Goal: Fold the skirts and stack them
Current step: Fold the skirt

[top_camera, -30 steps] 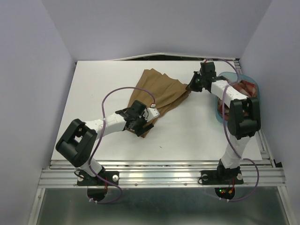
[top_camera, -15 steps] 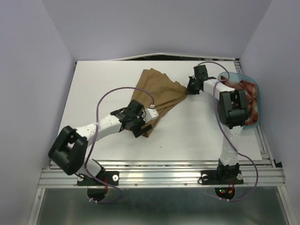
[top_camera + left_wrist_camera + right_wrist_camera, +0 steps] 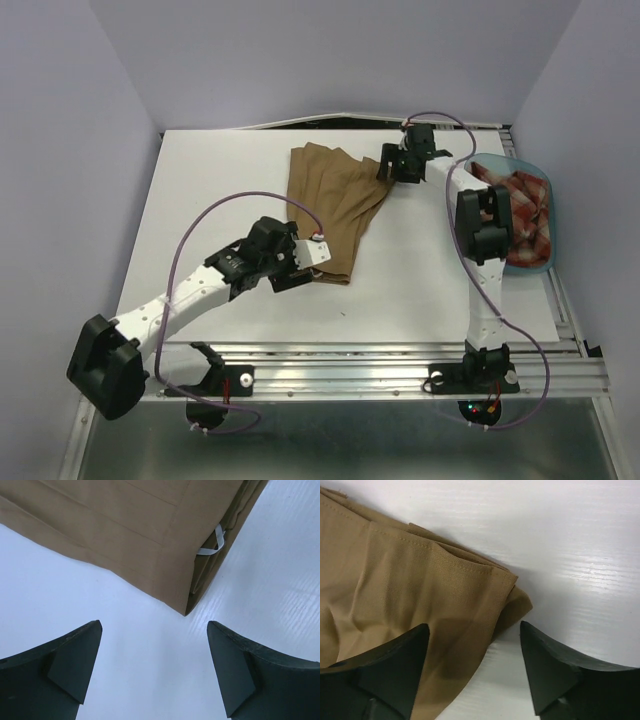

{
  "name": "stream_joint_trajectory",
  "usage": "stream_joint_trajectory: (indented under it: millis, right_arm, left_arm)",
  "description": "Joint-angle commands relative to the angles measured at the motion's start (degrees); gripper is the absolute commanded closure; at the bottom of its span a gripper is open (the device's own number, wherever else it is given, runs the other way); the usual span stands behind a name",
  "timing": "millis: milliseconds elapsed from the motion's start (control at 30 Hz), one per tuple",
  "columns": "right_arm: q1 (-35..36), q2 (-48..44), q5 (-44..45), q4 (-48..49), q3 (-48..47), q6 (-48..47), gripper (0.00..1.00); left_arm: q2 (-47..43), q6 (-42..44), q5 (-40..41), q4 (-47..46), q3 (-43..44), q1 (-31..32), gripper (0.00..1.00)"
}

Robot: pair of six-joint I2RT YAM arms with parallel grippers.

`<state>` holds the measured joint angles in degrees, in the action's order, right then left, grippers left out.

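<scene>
1. Top view: we see the tan-brown skirt [image 3: 330,210] lying on the white counter [image 3: 220,180], near the middle, as a long layered shape running from far to near.
2. The left claw [image 3: 298,270] sits at the skirt's near end and the right claw [image 3: 384,172] at its far right corner. We cannot tell the spread of either from up here.
3. The red-and-cream plaid skirt [image 3: 525,212] is crumpled inside the translucent blue tub [image 3: 538,265] at the counter's right edge, well apart from the tan one.
4. Left wrist view: the left claw is spread wide and holds nothing.
5. The tan skirt's near corner lies ahead of the gap, apart from both dark fingers [image 3: 70,660], with bare counter between them.
6. A small white loop tag [image 3: 212,547] pokes out between the cloth layers at that corner.
7. Right wrist view: the right claw is also spread wide, with nothing pinched.
8. A doubled-over corner of the tan skirt lies in the gap. One finger is over cloth and the other is over bare counter.
9. We cannot tell whether the fingers touch the cloth.
</scene>
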<state>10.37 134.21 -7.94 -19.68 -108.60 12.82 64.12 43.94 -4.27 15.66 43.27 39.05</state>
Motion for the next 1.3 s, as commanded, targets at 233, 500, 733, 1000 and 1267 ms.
stream_joint_trajectory:
  millis: [233, 500, 733, 1000, 1267]
  right_arm:
    - [2.5, -17.9, -13.8, 1.3, 4.4, -2.6, 0.16]
    - [8.9, -12.8, -27.4, 2.2, 5.8, 0.9, 0.49]
    - [11.5, -5.6, -30.8, -4.0, 7.2, -2.2, 0.8]
    - [11.5, -1.1, -26.7, -6.2, 9.7, -7.2, 0.89]
    - [14.1, -3.0, -28.0, -7.2, 13.6, -14.5, 0.91]
  left_arm:
    - [10.5, 7.5, 6.8, -18.6, -6.8, 9.0, 0.01]
    - [20.0, 9.1, 13.0, -26.6, -9.0, 12.6, 0.13]
    - [25.8, 11.5, 17.1, -33.0, -10.5, 13.7, 0.25]
    - [22.9, 11.8, 15.2, -31.9, -11.8, 15.4, 0.64]
    - [15.8, 5.0, 10.7, -15.9, -3.4, 17.0, 1.0]
